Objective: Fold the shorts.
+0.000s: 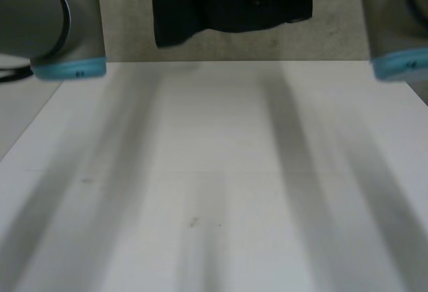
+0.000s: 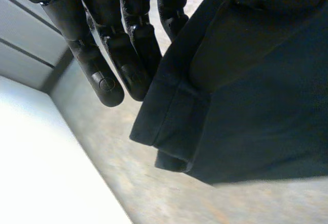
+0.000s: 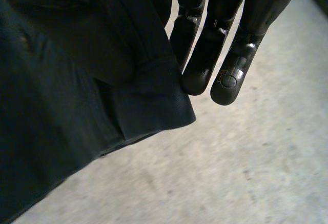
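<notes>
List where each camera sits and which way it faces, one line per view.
Head view: behind the arms, looking down on the white table; left arm and right arm flank it; shorts beyond.
Left wrist view: on the left wrist, along the left hand holding the shorts.
Right wrist view: on the right wrist, along the right hand holding them.
Shared: the shorts, in all three.

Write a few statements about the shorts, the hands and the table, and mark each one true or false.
1. The shorts lie flat on the table. False: they hang beyond its far edge, over the floor.
2. The shorts are black. True.
3. The left hand is beside a hemmed edge of the shorts. True.
4. The right hand rests on the table. False: it is beside the shorts, over the floor.
5. The floor is blue. False: it is speckled beige.
</notes>
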Controlling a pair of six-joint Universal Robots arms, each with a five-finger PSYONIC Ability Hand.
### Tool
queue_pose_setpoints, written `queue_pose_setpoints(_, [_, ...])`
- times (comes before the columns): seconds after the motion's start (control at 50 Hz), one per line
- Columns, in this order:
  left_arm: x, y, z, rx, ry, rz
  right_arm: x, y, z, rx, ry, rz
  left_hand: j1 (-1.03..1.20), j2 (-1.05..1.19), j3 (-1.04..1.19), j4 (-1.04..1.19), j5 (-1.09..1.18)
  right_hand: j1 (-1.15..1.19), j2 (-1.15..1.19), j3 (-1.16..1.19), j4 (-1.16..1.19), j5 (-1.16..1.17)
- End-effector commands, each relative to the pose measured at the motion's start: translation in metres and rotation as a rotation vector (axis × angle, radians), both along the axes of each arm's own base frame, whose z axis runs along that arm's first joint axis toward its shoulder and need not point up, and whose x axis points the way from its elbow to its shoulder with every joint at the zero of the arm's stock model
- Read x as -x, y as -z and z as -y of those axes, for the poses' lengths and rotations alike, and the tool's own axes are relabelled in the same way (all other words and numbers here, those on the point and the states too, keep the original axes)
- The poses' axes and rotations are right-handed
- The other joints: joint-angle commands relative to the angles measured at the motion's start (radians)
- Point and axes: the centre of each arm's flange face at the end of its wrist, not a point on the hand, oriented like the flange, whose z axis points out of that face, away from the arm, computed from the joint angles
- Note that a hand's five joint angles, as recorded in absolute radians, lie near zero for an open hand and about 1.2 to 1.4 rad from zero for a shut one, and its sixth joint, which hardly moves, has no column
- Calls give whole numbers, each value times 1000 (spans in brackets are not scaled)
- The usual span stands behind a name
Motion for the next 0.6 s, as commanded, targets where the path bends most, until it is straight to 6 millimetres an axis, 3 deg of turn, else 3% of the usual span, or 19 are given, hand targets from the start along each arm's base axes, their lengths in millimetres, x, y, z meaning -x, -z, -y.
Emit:
queue_pose_setpoints(0.02, [1,99,3,-303,66,96,-11,98,11,-245,-21,-148,289,199,205,197,213,422,221,204,205,232])
queue_pose_setpoints(0.04, [1,111,3,-338,65,111,-13,122,12,-301,-31,-184,289,199,205,197,213,422,221,204,205,232])
queue_pose_setpoints(0.06, [1,136,1,-409,69,142,-14,134,13,-330,-34,-201,289,199,205,197,213,422,221,204,205,232])
queue_pose_setpoints(0.2, [-5,229,-15,-724,95,231,-14,239,7,-596,-67,-361,289,199,205,197,213,422,221,204,205,232])
queue_pose_setpoints(0.22, [-8,251,-20,-809,92,251,-13,248,5,-627,-66,-376,289,199,205,197,213,422,221,204,205,232])
queue_pose_setpoints(0.3, [-11,286,-43,-985,75,317,-7,275,-6,-746,-69,-434,289,199,205,197,213,422,221,204,205,232])
queue_pose_setpoints(0.4, [-27,303,-69,-1153,25,412,10,278,-26,-852,-65,-476,289,199,205,197,213,422,221,204,205,232])
queue_pose_setpoints(0.48, [-42,288,-93,-1232,11,470,20,268,-45,-886,-64,-496,289,199,205,197,213,422,221,204,205,232])
queue_pose_setpoints(0.58, [-60,282,-126,-1352,-5,549,34,272,-71,-1009,-68,-559,289,199,205,197,213,422,221,204,205,232])
queue_pose_setpoints(0.6, [-67,282,-142,-1396,-3,590,38,273,-79,-1052,-69,-581,289,199,205,197,213,422,221,204,205,232])
